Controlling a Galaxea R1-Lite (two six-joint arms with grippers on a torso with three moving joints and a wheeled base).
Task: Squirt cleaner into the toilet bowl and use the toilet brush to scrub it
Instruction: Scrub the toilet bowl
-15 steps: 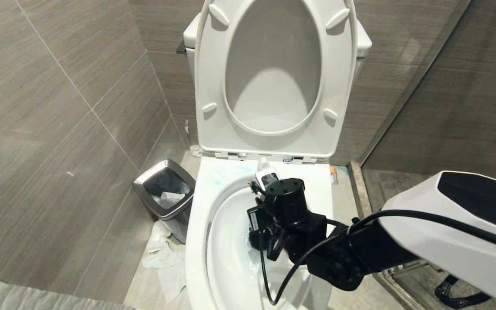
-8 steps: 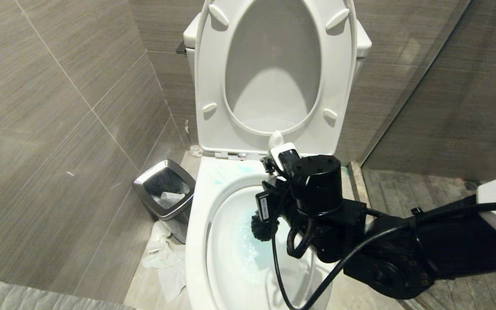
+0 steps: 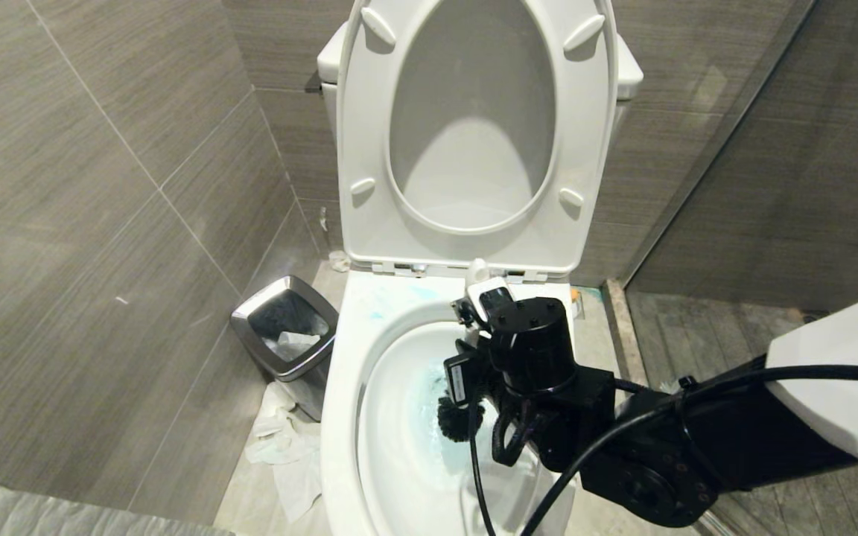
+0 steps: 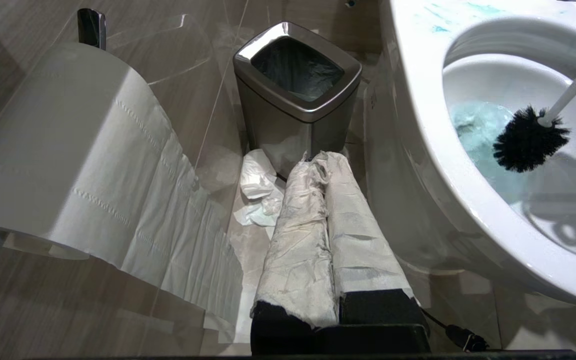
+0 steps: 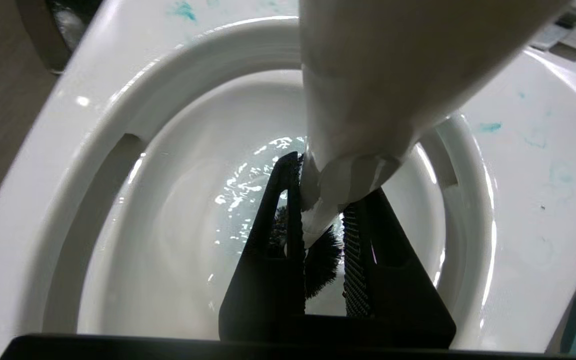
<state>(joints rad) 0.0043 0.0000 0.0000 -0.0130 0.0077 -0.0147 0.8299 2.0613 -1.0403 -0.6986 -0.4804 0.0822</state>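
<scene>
The white toilet bowl (image 3: 339,387) stands open, its seat and lid (image 3: 585,149) raised. My right gripper (image 5: 325,170) reaches down over the bowl, shut on the toilet brush's white handle (image 5: 368,100). The black bristle head (image 3: 459,420) hangs low inside the bowl over the water, also seen from the left wrist (image 4: 528,140). Turquoise cleaner shows as smears on the back rim (image 3: 380,301) and tints the water (image 4: 473,130). My left gripper (image 4: 320,160), its fingers wrapped in white paper, is shut, parked low beside the bowl and holding nothing.
A square steel bin (image 3: 287,327) with a black liner stands left of the toilet, with crumpled tissue (image 3: 280,447) on the floor before it. A toilet paper roll (image 4: 58,150) hangs on the left wall. A glass shower door (image 3: 697,186) closes the right side.
The right arm lifted the brush up and toward the hinges, then sank again. The bristle head, partly hidden beside the wrist a second ago, still shows low in the bowl. The left arm has stayed still.
</scene>
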